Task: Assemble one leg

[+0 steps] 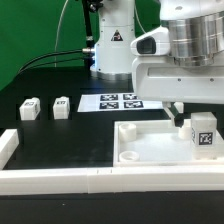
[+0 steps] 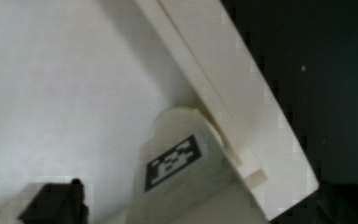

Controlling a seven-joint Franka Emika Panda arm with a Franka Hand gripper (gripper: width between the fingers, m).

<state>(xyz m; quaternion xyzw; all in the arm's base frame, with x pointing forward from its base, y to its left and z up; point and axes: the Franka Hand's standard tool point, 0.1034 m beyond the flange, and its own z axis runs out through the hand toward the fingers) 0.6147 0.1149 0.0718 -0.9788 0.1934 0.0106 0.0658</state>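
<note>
The leg stands upright on the near corner of the large white tray piece, at the end of the tray toward the exterior view's right. Its black-and-white marker tag faces the exterior camera. In the wrist view the leg shows as a white block with its tag visible, lying against the tray's raised rim.

The gripper hangs just above the leg. One dark finger tip is visible there, close to the leg; contact cannot be confirmed. In the wrist view two dark fingers sit at the frame's lower corners, set wide apart, with the leg between them: the fingers are released, holding nothing.

Two more small white blocks and with tags stand on the black tabletop, well apart from the tray, toward the exterior view's left. The marker board lies flat on the tabletop beyond the tray, near the arm's base. A long white border bar runs along the near side of the tray, with an upturned end at the exterior view's left.
</note>
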